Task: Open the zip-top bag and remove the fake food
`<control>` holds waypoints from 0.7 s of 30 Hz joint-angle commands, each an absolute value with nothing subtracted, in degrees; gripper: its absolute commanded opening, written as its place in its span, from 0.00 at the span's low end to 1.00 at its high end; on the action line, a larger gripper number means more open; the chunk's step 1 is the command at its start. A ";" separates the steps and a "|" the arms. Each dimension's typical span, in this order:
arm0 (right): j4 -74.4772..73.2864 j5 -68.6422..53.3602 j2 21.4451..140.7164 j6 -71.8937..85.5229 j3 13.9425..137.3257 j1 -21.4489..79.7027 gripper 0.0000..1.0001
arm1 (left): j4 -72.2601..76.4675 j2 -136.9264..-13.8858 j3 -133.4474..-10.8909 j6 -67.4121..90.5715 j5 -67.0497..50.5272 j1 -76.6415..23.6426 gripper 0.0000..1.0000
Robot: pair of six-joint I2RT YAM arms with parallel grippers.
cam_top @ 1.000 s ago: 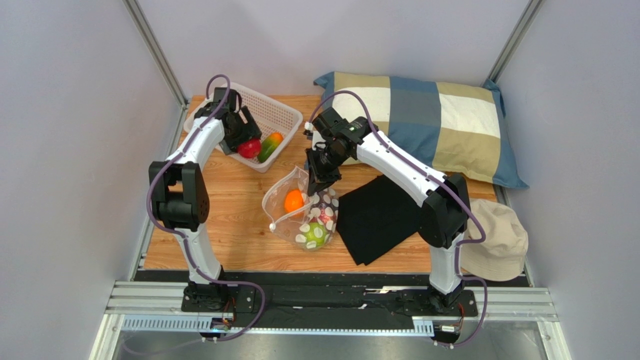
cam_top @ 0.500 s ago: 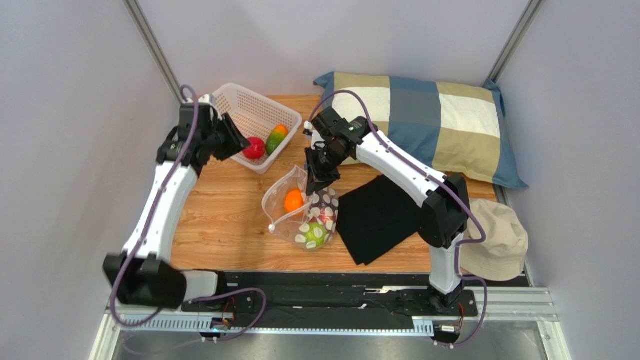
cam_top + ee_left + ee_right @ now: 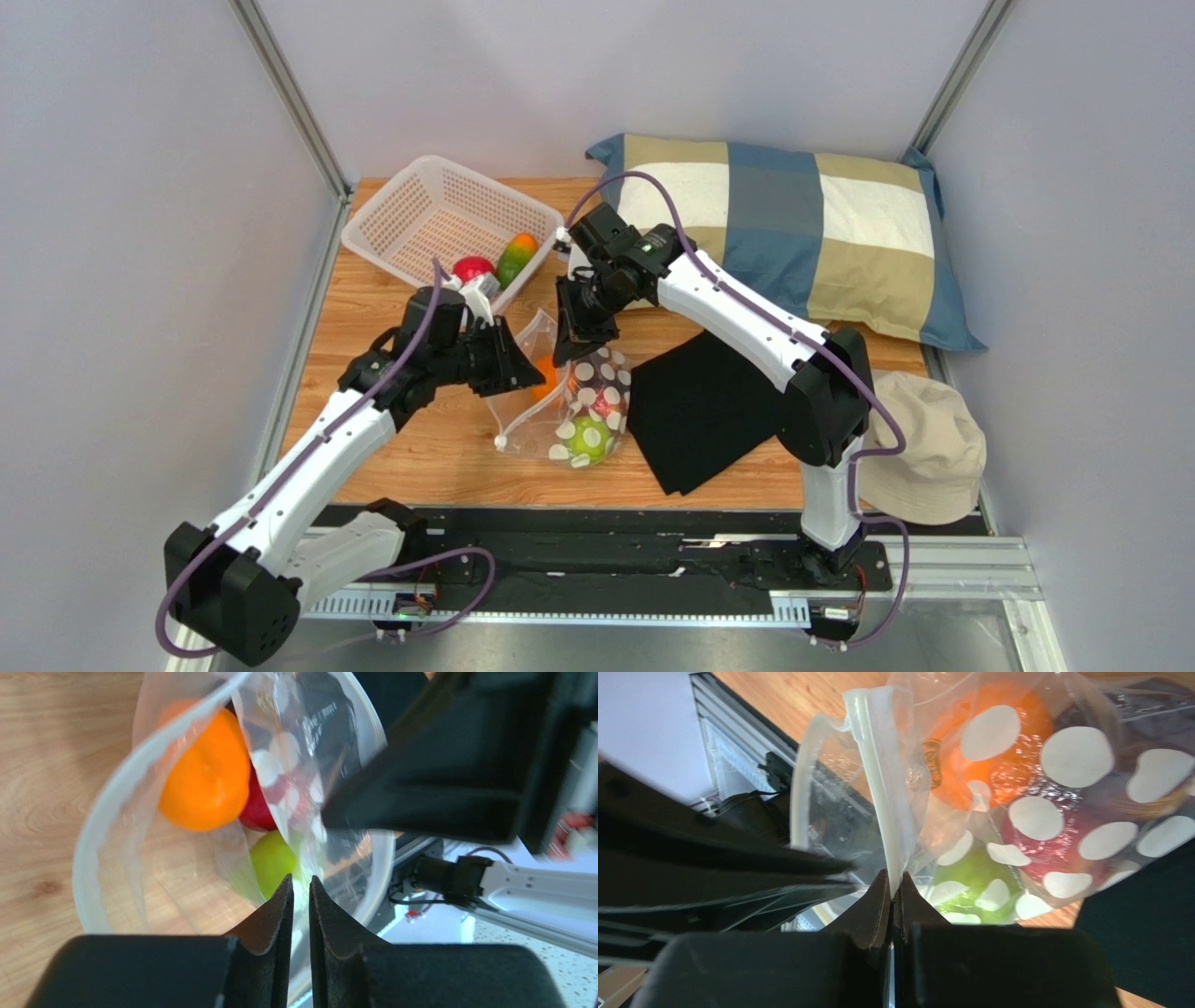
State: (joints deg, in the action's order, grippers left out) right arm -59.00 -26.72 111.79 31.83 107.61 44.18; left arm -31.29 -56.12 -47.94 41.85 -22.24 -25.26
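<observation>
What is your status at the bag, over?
Right gripper shut on zip-top bag rim. Left gripper nearly shut at the mouth, grip unclear. Bag open, fake food inside: orange, red, green. Black cloth beside bag, not in the way.

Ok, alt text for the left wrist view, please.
The left gripper, nearly closed, points into the open mouth of the zip-top bag, which holds an orange fruit, a red fruit and a green fruit. The right gripper, a dark blur at upper right, is at the bag's far rim, and the wooden table lies beneath.
</observation>
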 commanded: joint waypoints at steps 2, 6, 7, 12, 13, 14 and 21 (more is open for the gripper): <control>-54.32 -29.71 109.42 35.77 107.58 45.26 0.00 | -30.50 -61.86 -48.70 36.92 -21.44 -25.40 0.32; -53.00 -31.72 109.77 37.35 107.32 45.26 0.00 | -23.92 -63.10 -45.09 36.04 -22.24 -25.40 0.49; -52.74 -32.08 109.95 37.88 107.31 45.26 0.00 | -23.82 -63.89 -44.57 35.34 -21.71 -25.40 0.51; -51.77 -34.27 111.09 39.90 107.14 45.09 0.00 | -17.77 -65.91 -41.49 35.07 -19.34 -25.40 0.61; -51.77 -34.45 111.18 39.99 107.05 45.09 0.00 | -17.41 -66.88 -41.22 35.24 -18.73 -25.40 0.61; -51.77 -34.71 111.09 39.99 106.79 44.91 0.00 | -17.23 -67.15 -41.13 35.33 -17.68 -25.40 0.62; -50.37 -38.31 111.18 41.83 106.61 43.77 0.00 | -9.59 -65.57 -37.27 33.15 -11.08 -25.49 0.69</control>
State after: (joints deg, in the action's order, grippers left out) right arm -53.32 -34.09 111.79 39.51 106.43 44.36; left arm -16.45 -67.16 -38.98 36.53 -16.60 -25.39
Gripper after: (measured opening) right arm 0.007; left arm 0.684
